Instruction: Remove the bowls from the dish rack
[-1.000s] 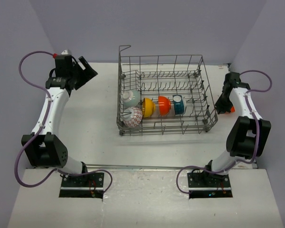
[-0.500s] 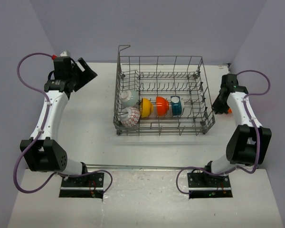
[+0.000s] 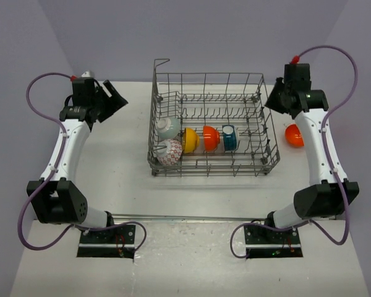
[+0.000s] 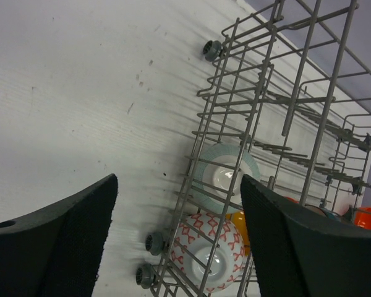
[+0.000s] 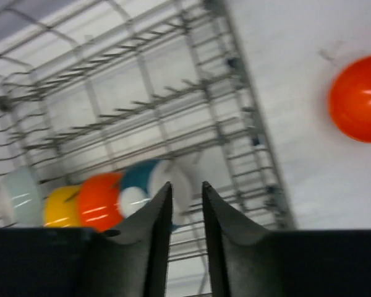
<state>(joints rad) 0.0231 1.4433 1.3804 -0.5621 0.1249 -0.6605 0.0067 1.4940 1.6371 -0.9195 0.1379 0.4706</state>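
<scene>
Two arms rise from the near edge of the table [image 3: 123,176], one on each side of the dish rack [image 3: 213,166]. Five bowls stand among the wires along the rack's near side. The white bowl with the red pattern [image 3: 172,152] sits in the near left corner, and the pale green-white bowl [image 3: 168,127] is just behind it. To their right runs a close row of the yellow bowl [image 3: 191,140], an orange bowl [image 3: 211,138] and the teal bowl [image 3: 230,137], each tipped on edge. A second orange bowl [image 3: 293,135] lies on the table outside the rack, near its right wall and touching nothing.

Farther back, the left gripper [image 3: 115,94] hangs off the rack's far left corner, apart from the wires. Its fingers are spread wide with nothing between them. The right gripper [image 3: 271,102] hovers by the rack's far right corner. Its fingers are drawn almost together, leaving only a thin slit, and they hold nothing. Its wrist camera looks down through the wires at the teal and orange bowls.
</scene>
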